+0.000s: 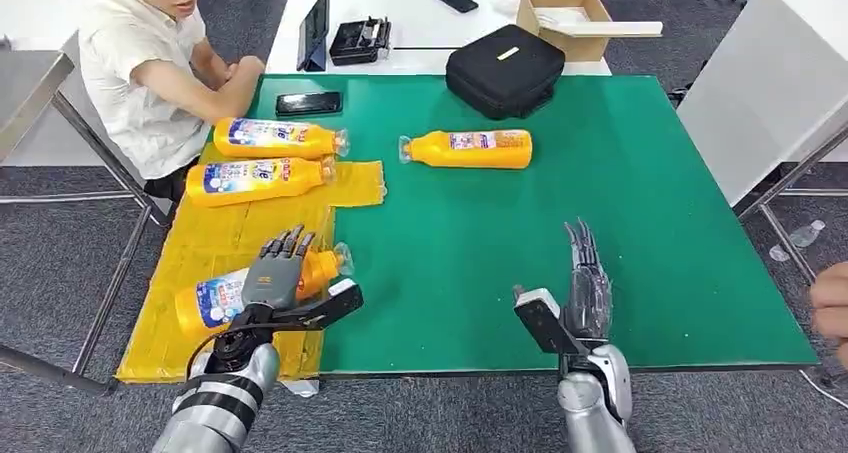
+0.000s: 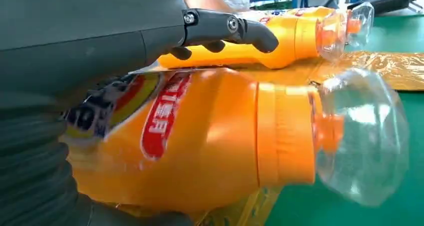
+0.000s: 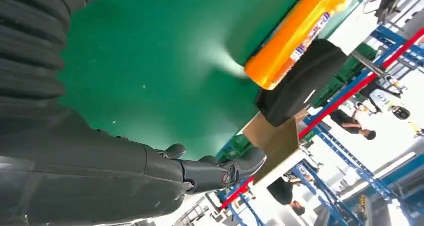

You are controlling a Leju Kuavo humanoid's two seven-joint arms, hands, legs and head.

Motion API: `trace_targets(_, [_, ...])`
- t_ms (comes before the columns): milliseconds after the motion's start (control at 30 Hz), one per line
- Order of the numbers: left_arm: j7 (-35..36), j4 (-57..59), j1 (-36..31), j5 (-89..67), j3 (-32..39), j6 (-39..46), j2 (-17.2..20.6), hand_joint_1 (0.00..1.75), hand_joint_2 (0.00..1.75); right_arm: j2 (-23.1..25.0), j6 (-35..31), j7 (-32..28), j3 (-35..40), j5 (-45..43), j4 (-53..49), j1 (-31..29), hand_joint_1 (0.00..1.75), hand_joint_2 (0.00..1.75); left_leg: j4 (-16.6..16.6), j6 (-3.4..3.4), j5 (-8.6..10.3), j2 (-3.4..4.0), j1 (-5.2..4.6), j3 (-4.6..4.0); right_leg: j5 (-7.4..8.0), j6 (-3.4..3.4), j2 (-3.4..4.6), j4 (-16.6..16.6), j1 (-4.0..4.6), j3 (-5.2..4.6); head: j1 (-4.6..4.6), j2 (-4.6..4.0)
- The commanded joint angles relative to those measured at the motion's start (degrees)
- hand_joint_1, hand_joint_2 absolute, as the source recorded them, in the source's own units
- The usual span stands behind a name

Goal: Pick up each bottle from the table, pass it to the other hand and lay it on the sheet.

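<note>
- Laying the third orange bottle (image 1: 255,285) on the yellow sheet (image 1: 205,238), judging by the head view: left hand (image 1: 276,274) rests over it, fingers open above the body. Two orange bottles (image 1: 268,158) lie on the sheet's far end. One last bottle (image 1: 468,148) waits on the green table (image 1: 600,213), well apart. Right hand (image 1: 585,288) is empty, fingers straight and spread.
- Left wrist view: the third bottle (image 2: 210,136) lies flat on its side, clear cap (image 2: 360,136) over the sheet's edge; fingers (image 2: 240,29) arch above it, grip open.
- Right wrist view: right-hand fingers (image 3: 220,171) loosely extended, holding nothing; the table bottle (image 3: 295,36) is ahead beside a black bag (image 3: 300,81).
</note>
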Motion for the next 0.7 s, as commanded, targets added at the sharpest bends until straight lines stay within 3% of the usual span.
trace_targets(33, [-0.33,12.86,-1.95,-0.55,0.01,-2.4,2.28,0.0,1.75,-1.47,-0.34,-0.78,-1.55,-0.73,7.96,-3.2,0.0,1.75,-0.14,0.0,0.04,0.23,0.01,0.31,0.1,-0.21,0.14,-0.15,0.05,0.26,0.02,0.0])
trace_targets(533, [-0.37,12.81,-2.01,-0.52,0.03,-1.37,2.08,0.0,1.75,-1.31,-0.35,-0.93,-1.76,-0.9,7.81,-3.01,0.0,1.75,-0.16,-0.01,0.08,0.26,0.0,0.71,0.13,-0.26,0.18,-0.16,0.05,0.61,0.02,0.0])
trace_targets(700, [-3.18,5.45,-0.45,-0.27,-2.7,0.94,-0.1,0.0,1.75,-0.98,-0.41,-0.87,-1.97,-0.59,6.01,-1.69,0.0,1.75,-0.18,0.0,0.15,0.25,0.03,0.58,0.17,-0.36,0.12,-0.19,0.09,0.53,0.02,0.0])
